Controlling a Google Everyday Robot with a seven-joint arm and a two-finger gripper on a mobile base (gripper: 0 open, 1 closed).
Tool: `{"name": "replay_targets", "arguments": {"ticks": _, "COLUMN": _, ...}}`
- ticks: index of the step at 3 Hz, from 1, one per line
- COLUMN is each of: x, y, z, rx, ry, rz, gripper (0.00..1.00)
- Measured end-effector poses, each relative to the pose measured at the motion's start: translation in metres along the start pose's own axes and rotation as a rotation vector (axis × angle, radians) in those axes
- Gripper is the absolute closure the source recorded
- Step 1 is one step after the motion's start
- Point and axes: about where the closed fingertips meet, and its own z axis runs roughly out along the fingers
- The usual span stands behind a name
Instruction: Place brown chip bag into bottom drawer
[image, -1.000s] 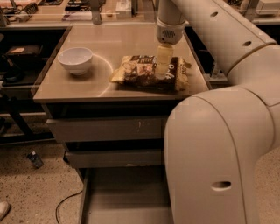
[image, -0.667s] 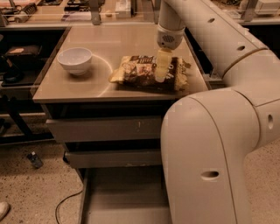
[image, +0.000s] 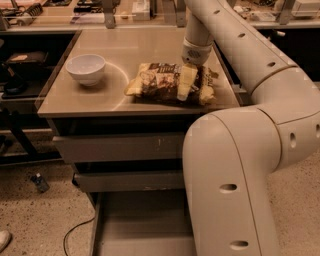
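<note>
Grasp step in hand, by my read. Claw (image: 186, 84) down on brown chip bag (image: 152, 82), near front-right corner of table (image: 125, 47). I can't tell if claw is open or clamped. Bottom drawer (image: 142, 225) stands pulled out below front edge. Next I need firm pinch on crinkly bag, lift past front edge, then lower into drawer.

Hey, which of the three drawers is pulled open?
The bottom drawer: it is pulled out, floor showing, while the top drawer and middle drawer are shut. The gripper is over the cabinet top, at the brown chip bag.
</note>
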Motion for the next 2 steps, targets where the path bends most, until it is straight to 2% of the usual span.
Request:
{"name": "replay_targets", "arguments": {"ticks": 1, "x": 0.0031, "y": -0.0012, "z": 0.0137, "rx": -0.031, "ry": -0.029, "rz": 0.024, "gripper": 0.19}}
{"name": "replay_targets", "arguments": {"ticks": 2, "x": -0.0026, "y": -0.0069, "z": 0.0151, "rx": -0.012, "ry": -0.045, "rz": 0.023, "gripper": 0.42}}
